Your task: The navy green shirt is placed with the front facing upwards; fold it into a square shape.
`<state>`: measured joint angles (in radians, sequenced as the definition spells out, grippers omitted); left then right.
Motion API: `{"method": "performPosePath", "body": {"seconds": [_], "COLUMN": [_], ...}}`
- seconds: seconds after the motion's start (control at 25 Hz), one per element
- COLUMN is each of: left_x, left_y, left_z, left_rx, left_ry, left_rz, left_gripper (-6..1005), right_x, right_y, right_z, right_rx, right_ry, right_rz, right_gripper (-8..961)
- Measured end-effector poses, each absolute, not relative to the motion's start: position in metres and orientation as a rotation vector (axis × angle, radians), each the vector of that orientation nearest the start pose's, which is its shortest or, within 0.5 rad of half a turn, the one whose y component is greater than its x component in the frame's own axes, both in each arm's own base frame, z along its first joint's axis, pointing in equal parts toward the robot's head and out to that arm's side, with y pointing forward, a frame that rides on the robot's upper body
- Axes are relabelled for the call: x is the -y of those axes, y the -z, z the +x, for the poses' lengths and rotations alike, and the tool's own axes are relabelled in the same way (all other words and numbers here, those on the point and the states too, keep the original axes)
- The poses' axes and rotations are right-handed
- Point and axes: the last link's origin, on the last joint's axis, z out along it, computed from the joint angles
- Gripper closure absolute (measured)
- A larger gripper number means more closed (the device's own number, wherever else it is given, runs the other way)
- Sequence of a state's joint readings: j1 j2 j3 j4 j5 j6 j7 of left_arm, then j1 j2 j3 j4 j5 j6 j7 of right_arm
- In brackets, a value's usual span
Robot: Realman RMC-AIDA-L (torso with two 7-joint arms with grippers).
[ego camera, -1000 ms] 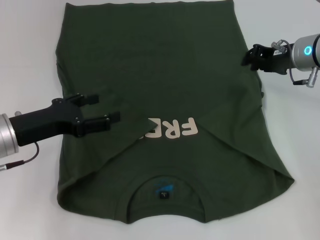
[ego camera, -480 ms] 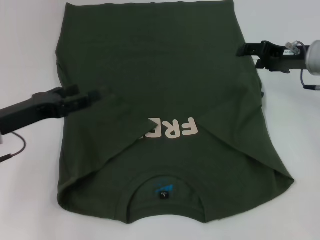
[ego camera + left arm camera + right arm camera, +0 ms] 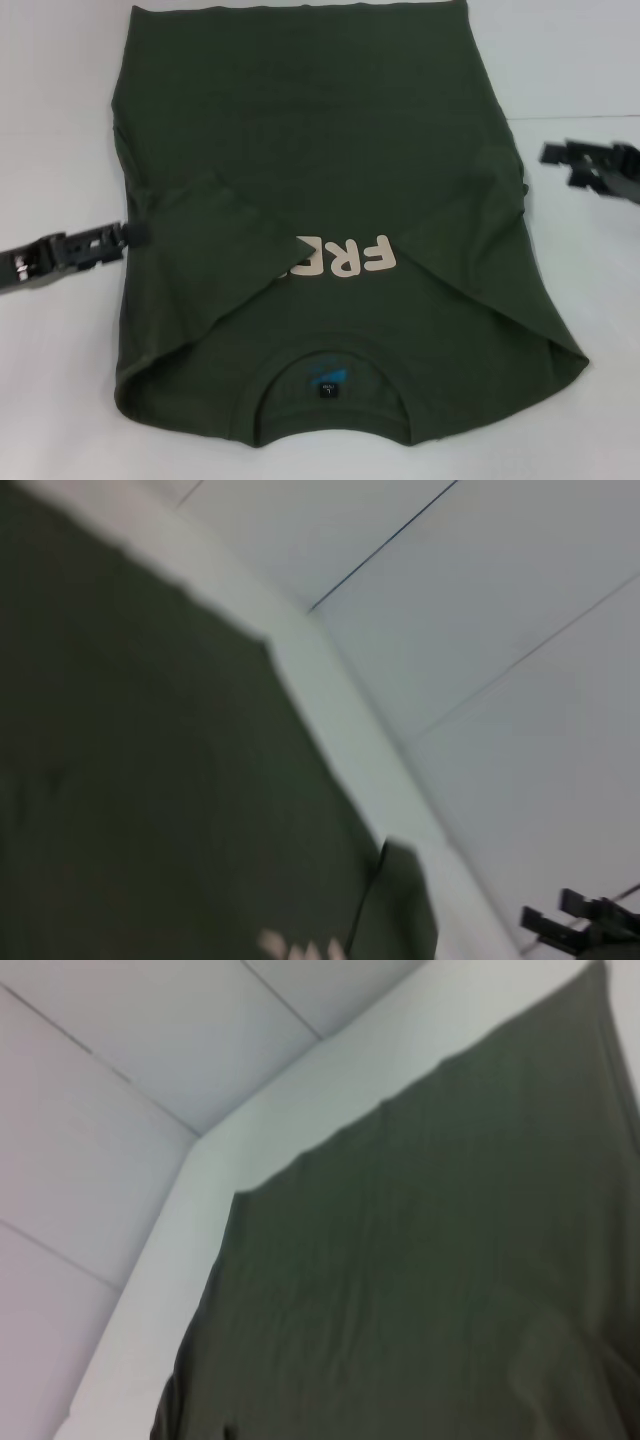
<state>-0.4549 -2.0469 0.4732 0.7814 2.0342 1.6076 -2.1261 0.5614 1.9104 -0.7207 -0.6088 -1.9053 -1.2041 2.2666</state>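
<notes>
The dark olive-green short-sleeved cotton shirt (image 3: 330,230) is spread flat on the white table (image 3: 60,120), its round ribbed collar with the small blue label (image 3: 328,378) nearest the robot and its hem at the far edge. Both sleeves are seen folded inward across the chest, so that the off-white chest print (image 3: 345,260) is partly covered on the left side. The sides are thus judged to be done, and the lengthwise fold, hem toward collar or collar toward hem, is judged to be what remains before a square is reached.

The left pincer (image 3: 122,236) is held raised at the shirt's left edge, its tips well above the cloth; whether its fingers are apart or together cannot be told. The right pincer (image 3: 556,153) is held off the shirt's right edge, apart from the cloth, and its fingers are wide apart with nothing between them.

For the next fold to be done well, the two corners of one end should be gripped at matching points, one by each pincer, so that the cloth is lifted evenly. Both layers at each corner should be caught, since the folded-in sleeves could otherwise slip open. The end should be carried straight over and laid with edges aligned. Uneven travel of the arms would likely give a skewed crease.
</notes>
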Motion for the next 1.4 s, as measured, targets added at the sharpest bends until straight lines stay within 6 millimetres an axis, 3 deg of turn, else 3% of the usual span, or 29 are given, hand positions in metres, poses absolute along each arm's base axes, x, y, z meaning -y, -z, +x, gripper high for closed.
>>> {"method": "performPosePath", "body": {"seconds": [0.24, 0.48, 0.96, 1.4], "left_x": [-0.319, -0.317, -0.325, -0.328], "left_y": [-0.069, -0.065, -0.038, -0.036], "left_z": [-0.307, -0.317, -0.308, -0.306], "left_rx": [1.812, 1.929, 1.754, 1.579], "left_ry": [0.690, 0.330, 0.084, -0.013], "left_rz": [-2.233, -2.237, -2.394, -2.434], "left_gripper": [62, 62, 63, 63], "right_x": [-0.355, -0.336, -0.332, -0.333], "right_y": [-0.084, -0.081, -0.072, -0.069], "right_z": [0.339, 0.360, 0.363, 0.360], "right_rx": [-1.724, -1.770, -1.775, -1.759], "right_ry": [-0.691, -0.572, -0.520, -0.536], "right_rz": [-1.982, -1.971, -1.982, -1.995], "right_gripper": [138, 137, 138, 139]}}
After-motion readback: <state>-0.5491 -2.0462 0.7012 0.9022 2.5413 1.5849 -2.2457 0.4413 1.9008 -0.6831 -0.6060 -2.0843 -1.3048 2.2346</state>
